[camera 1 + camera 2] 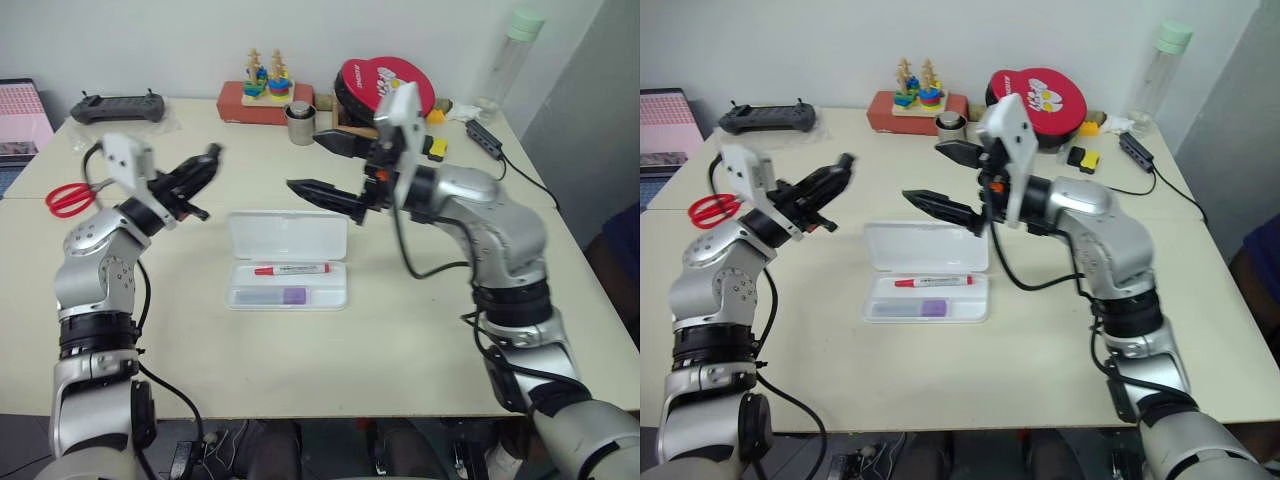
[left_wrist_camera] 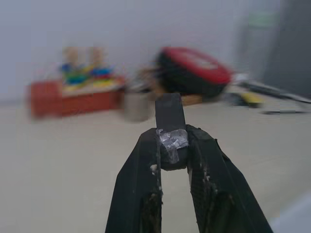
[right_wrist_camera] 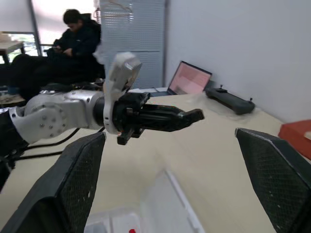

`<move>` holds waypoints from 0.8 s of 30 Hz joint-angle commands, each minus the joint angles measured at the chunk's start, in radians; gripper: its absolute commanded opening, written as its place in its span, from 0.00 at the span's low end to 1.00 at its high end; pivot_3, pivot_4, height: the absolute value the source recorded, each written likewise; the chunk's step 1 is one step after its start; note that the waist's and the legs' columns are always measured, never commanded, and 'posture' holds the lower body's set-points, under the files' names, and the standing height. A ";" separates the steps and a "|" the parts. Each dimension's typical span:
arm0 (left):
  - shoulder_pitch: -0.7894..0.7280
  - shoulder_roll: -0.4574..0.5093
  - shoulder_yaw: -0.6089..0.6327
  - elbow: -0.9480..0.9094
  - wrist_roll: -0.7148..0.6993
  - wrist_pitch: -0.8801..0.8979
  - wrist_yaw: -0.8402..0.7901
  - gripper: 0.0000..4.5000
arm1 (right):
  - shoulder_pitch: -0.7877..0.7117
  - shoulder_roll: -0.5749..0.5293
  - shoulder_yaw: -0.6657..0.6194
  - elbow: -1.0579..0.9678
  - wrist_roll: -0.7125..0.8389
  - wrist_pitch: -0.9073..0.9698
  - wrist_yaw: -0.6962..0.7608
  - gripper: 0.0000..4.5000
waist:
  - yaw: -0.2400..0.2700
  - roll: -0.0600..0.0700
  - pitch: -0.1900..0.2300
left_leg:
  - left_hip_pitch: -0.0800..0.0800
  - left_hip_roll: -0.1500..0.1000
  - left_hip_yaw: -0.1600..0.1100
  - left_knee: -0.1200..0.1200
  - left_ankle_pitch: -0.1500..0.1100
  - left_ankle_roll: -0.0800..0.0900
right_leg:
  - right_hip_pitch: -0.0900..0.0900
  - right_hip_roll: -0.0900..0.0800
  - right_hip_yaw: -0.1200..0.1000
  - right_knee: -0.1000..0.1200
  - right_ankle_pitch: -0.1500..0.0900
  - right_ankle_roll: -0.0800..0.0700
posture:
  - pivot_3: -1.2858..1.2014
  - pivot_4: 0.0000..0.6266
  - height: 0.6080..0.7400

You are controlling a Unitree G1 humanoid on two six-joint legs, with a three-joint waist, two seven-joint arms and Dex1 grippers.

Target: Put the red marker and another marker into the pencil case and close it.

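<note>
— Cream tabletop (image 1: 300,400) against a white wall, was it? What lay in the middle?

— Yes. The pencil case (image 1: 287,236) sat at the centre of the frame with its lid swung open and lying flat behind the tray. Inside the tray, the red marker (image 1: 291,269) lay lengthwise toward the hinge side, and the lilac marker (image 1: 293,296) lay in front of it, at the tray's near edge toward the right end.

— And the two tools?

— Both were raised above the tabletop, neither touching the case. The left tool (image 1: 207,160) hung at the left centre of the frame, pointing toward the upper right; its fingers were pinched around a small black object with a scrap of tape on it, between the tips in the left wrist view. The right tool (image 1: 322,165) hung just above the case's far edge, pointing left, its fingers spread wide and empty.

— Anything else on the tabletop?

— Red-handled scissors (image 1: 68,198) at the left edge, a black controller (image 1: 118,106) in the upper left, a stacking toy on a red base (image 1: 266,96), a metal cup (image 1: 300,123), a round red case (image 1: 384,85) and a clear bottle (image 1: 508,60) along the back.
</note>
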 commanded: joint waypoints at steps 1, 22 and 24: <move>0.039 0.064 -0.123 -0.221 -0.048 0.137 -0.109 0.10 | 0.024 -0.066 -0.040 -0.081 0.067 0.024 0.053 1.00 | -0.003 0.001 0.000 | 0.001 0.000 0.000 0.000 0.000 0.000 | 0.000 0.001 0.001 0.000 0.000 0.000 | 0.52 0.24 1.00; 0.017 0.002 -0.527 0.056 0.358 -0.094 -0.295 0.10 | 0.235 -0.265 0.076 -0.254 -0.006 0.113 -0.008 1.00 | -0.012 0.002 0.001 | 0.002 0.004 0.003 0.002 0.004 0.006 | -0.002 0.008 0.007 0.001 0.001 0.004 | 0.52 0.24 1.00; 0.013 -0.006 -0.524 0.061 0.363 -0.094 -0.300 0.10 | 0.246 -0.277 0.087 -0.263 -0.007 0.118 -0.001 1.00 | -0.011 0.002 0.001 | 0.002 0.004 0.003 0.002 0.004 0.006 | -0.002 0.008 0.007 0.001 0.001 0.005 | 0.52 0.24 1.00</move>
